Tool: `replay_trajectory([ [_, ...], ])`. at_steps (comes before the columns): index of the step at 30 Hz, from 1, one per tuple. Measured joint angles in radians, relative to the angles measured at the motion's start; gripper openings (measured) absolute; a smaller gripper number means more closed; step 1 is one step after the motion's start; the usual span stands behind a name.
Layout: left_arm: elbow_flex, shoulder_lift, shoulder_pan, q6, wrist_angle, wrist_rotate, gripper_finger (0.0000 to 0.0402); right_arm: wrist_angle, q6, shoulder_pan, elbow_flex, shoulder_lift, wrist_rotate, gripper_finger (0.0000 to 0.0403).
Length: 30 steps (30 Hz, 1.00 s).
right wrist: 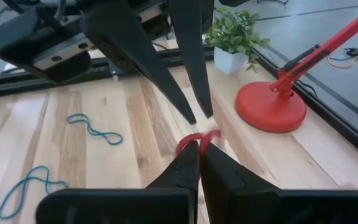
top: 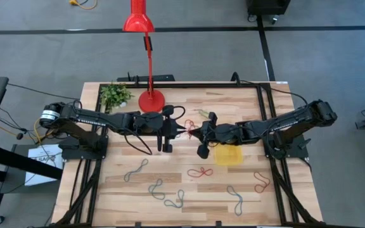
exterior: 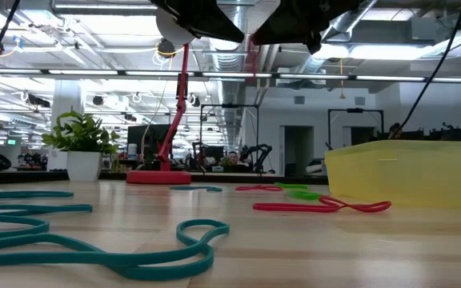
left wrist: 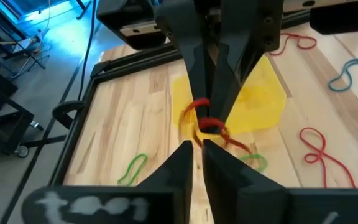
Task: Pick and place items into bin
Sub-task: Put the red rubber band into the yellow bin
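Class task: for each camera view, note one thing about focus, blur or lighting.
High view: even light, everything sharp. Low view: the near teal band is soft; ceiling lights glare. Left wrist view: the near left tool is blurred. Right wrist view: the red band is smeared.

Legible text, labels, brands, numbers, signs: none.

Item 1: white sheet (top: 42, 159) on the floor beside the left arm's base, high view. It carries dark print, too small to make out.

Item 2: blurred white marking (left wrist: 87, 204) on the near body of the left wrist's own housing, left wrist view. Smeared; no letters can be told.

Item 3: small green lit sign (exterior: 12, 142) far back in the room, low view. Wording cannot be read.
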Motion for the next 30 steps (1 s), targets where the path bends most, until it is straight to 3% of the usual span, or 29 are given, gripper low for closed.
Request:
replay_trajectory([
  [6,0.0,0.0,0.0,-0.021,-0.03,0.0,0.0054,-0.053,0.013,-0.006,0.0,0.0,0.048,0.0003],
  [10,0.0,0.0,0.0,-0.024,-0.048,0.0,0.0057,-0.158,0.108,-0.03,0.0,0.0,0.1,0.0003],
  [14,-0.014,0.0,0.0,-0.025,-0.044,0.0,0.0057,-0.336,0.252,-0.078,0.0,0.0,0.153,0.0002],
  [23,-0.071,0.0,0.005,-0.025,-0.045,-0.022,0.0057,-0.851,0.72,-0.164,0.0,0.0,0.121,0.0001],
  [26,-0.075,0.0,0.006,-0.025,-0.045,-0.077,0.0057,-0.993,0.866,-0.139,0.006,0.0,0.049,0.0001],
  [30,-0.075,0.0,0.007,-0.025,-0.042,-0.119,0.0057,-1.088,0.948,-0.054,0.043,0.0,0.085,0.0001],
])
